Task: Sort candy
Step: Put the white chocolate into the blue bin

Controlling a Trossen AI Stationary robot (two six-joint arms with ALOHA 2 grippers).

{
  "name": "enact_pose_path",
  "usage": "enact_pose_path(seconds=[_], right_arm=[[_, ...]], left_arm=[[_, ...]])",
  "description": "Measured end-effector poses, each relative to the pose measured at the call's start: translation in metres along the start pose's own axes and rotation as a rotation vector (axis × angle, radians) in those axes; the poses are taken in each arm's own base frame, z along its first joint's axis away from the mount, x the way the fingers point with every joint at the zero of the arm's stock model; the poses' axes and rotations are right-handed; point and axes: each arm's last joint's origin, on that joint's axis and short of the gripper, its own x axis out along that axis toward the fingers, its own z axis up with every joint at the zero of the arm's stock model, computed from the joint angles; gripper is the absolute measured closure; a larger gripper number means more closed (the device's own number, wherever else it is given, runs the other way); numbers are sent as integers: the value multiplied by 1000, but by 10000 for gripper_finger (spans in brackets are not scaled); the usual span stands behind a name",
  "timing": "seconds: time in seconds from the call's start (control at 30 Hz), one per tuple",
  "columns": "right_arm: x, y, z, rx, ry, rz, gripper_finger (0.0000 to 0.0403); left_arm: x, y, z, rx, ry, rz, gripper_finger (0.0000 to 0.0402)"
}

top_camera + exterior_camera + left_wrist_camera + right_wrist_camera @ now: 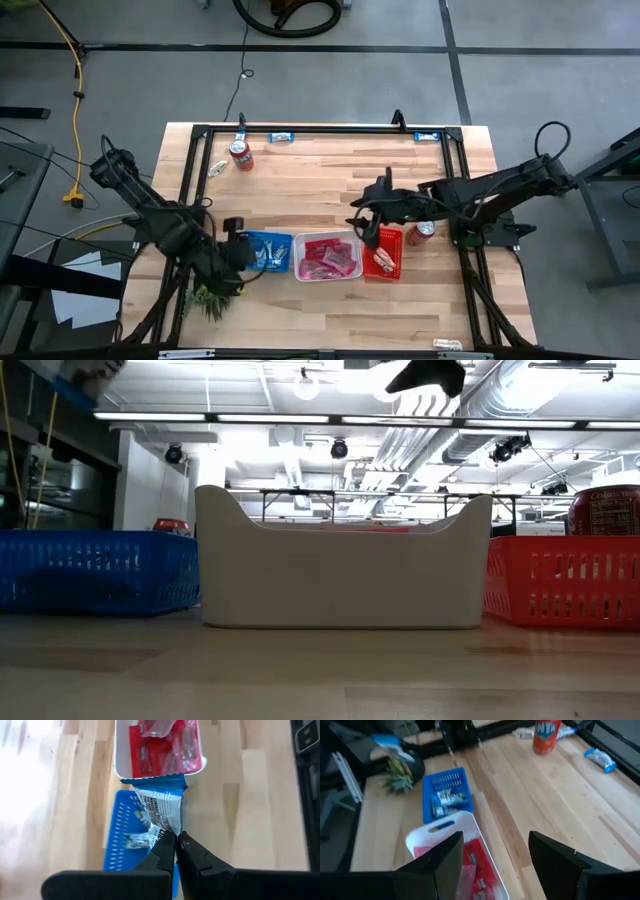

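My left gripper [176, 841] is shut on a blue-and-white candy bar [161, 802] above the blue tray [266, 251], which holds more blue-and-white candy. In the right wrist view the same bar [390, 744] shows high at the far left. The white tray [328, 257] holds pink and red packets, and the red tray [383, 253] holds a few sweets. My right gripper [495, 862] stands open over the gap between the white and red trays, with nothing between its fingers. Loose bars [282, 137] [427, 136] lie on the table's far edge. My left gripper pinches one short end [168, 827] of the blue-and-white bar between its two fingertips. The fingers slant down, and the bar runs on beyond them in line with them. It is lifted clear above the blue tray.
One red soda can [241, 155] stands at the far left and another [425, 232] beside the red tray. A small green plant [210, 300] lies at the near left. A pale wrapper [218, 168] lies near the left can. A black frame [320, 129] rims the table.
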Motion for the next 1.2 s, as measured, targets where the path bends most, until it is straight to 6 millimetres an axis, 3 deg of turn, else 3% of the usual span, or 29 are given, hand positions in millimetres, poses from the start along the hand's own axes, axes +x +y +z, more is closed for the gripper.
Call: enact_pose_path(seconds=[0.1,0.27,0.5,0.67,0.97,1.2], right_arm=[[-15,-3,5,22,-41,18,183],[-36,-9,10,79,-78,36,183],[-46,-12,11,125,-88,43,183],[-44,-13,7,163,-53,27,183],[-44,-14,4,193,-31,1,183],[-44,-14,4,176,-29,0,183]], left_arm=[[5,11,-9,16,-20,-23,401],[21,28,-40,-33,-77,-196,401],[55,56,-68,78,-12,-225,401],[82,64,-69,183,86,-270,401],[118,58,-65,288,165,-240,401],[129,54,-60,294,201,-228,391]])
